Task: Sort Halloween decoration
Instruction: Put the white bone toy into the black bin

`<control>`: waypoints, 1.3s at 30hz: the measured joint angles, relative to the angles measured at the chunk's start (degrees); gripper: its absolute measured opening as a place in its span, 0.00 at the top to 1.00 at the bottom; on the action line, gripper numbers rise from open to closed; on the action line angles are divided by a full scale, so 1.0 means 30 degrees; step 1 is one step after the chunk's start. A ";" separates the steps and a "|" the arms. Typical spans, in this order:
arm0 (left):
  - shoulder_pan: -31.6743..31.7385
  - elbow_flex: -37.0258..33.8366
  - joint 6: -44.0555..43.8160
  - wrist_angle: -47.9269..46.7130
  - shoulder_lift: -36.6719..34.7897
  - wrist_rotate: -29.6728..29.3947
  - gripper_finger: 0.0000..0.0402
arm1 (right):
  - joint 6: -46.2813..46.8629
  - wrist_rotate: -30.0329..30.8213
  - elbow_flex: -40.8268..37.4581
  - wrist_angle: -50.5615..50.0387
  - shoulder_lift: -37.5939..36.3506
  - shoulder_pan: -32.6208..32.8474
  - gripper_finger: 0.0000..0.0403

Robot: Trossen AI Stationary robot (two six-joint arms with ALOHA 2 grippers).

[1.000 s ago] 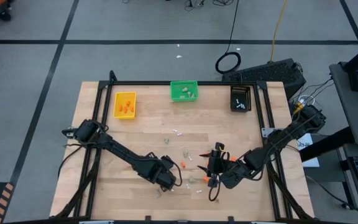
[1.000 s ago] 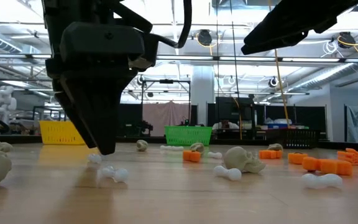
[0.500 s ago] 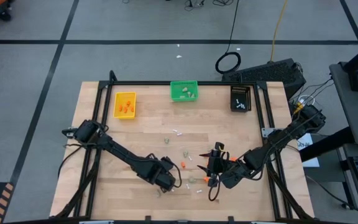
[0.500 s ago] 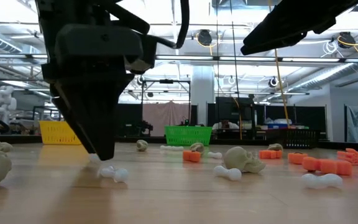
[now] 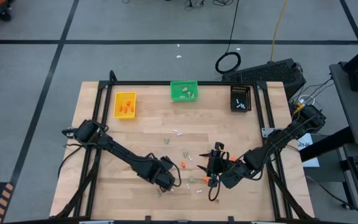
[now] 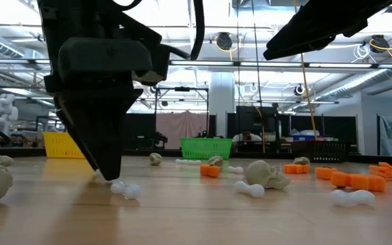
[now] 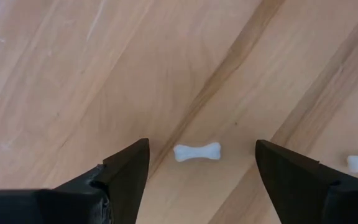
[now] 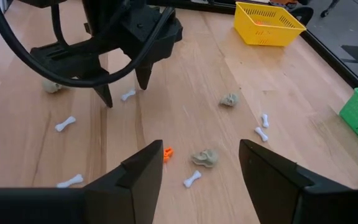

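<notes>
Overhead straight down on bench; low level across it; wrists close, forward; all sharing scattered bones.

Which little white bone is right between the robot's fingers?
The white bone lying flat between the left gripper's open fingers. The other bones lie farther off, outside them.

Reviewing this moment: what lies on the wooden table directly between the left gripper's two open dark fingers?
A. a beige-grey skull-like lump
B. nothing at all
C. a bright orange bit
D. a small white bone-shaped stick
D: in the left wrist view, a small white bone-shaped stick lies flat on the wooden table, untouched, midway between the spread fingers of the left gripper, which is lowered over it.
</notes>
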 joint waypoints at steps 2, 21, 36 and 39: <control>0.0000 -0.0061 -0.0025 0.0004 0.0000 0.0047 0.29 | -0.0007 0.0000 0.0000 0.0000 -0.0005 0.0000 0.51; 0.0058 -0.0071 0.0153 0.0208 0.0000 -0.0182 0.29 | -0.0066 -0.0003 0.0000 0.0000 -0.0002 0.0000 0.51; 0.0015 -0.0071 -0.0564 0.0177 0.0000 0.0430 0.29 | -0.0151 -0.0005 0.0000 -0.0007 0.0002 0.0000 0.51; 0.0015 -0.0071 -0.0565 0.0175 0.0000 0.0430 0.29 | -0.0153 -0.0007 0.0002 -0.0007 -0.0003 0.0000 0.51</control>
